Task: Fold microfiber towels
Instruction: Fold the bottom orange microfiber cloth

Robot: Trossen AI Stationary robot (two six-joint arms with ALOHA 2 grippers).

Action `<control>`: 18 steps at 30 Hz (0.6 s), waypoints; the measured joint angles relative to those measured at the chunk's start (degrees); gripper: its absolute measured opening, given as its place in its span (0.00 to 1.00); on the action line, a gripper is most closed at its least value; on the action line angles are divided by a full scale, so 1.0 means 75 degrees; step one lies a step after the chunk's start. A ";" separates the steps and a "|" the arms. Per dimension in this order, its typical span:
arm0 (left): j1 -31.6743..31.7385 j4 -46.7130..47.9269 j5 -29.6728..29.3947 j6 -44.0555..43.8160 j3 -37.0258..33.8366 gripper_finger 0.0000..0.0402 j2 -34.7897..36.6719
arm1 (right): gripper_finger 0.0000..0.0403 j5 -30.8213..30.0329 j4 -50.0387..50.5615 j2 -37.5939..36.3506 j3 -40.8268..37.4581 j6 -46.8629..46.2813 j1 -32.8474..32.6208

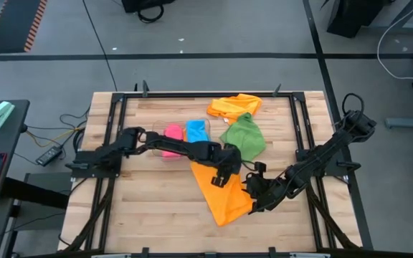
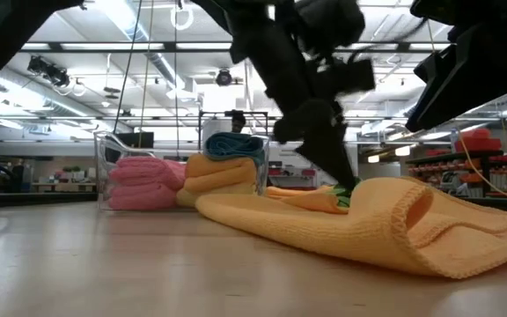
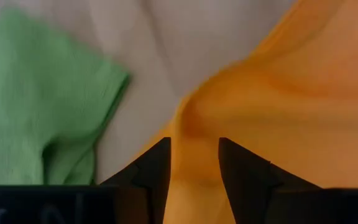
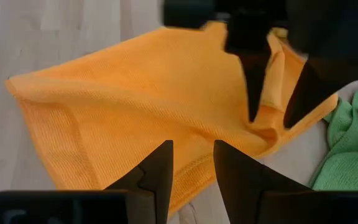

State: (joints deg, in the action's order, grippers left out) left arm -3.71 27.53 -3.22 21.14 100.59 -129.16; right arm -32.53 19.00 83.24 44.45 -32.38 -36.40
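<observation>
Towels: at least three orange (image 1: pixel 221 193) (image 1: pixel 235 105), one green (image 1: pixel 244 136), pink (image 1: pixel 171 133), blue (image 1: pixel 196 130); left claw (image 1: pixel 223 174) and right claw (image 1: pixel 253 188) each slightly apart astride orange cloth.

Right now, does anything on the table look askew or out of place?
Nothing damaged or spilled. The orange towel being worked lies skewed and bunched, and a green towel and another orange one sit crumpled and unfolded beside the bin.
</observation>
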 joint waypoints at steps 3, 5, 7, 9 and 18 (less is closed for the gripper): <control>0.0020 0.0090 -0.0182 -0.0051 0.0188 0.35 -0.0220 | 0.31 0.0000 0.0004 0.0000 0.0000 0.0002 0.0000; -0.0003 0.0161 -0.0551 0.0067 0.0202 0.34 -0.0285 | 0.31 0.0003 0.0024 0.0000 0.0000 -0.0032 -0.0006; -0.0009 0.0308 -0.0858 0.0321 0.0181 0.33 -0.0295 | 0.31 0.0000 0.0025 -0.0002 0.0000 -0.0034 -0.0020; -0.0014 0.0282 -0.1097 0.0491 0.0181 0.32 -0.0295 | 0.31 0.0006 0.0058 -0.0003 0.0000 -0.0063 -0.0023; 0.0039 0.1365 -0.1306 0.0756 0.0672 0.25 -0.0242 | 0.30 0.0006 0.0071 -0.0003 0.0000 -0.0107 -0.0020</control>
State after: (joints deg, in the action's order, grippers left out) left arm -3.42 37.77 -13.02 26.81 105.63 -130.98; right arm -32.49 19.53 83.22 44.45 -33.18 -36.56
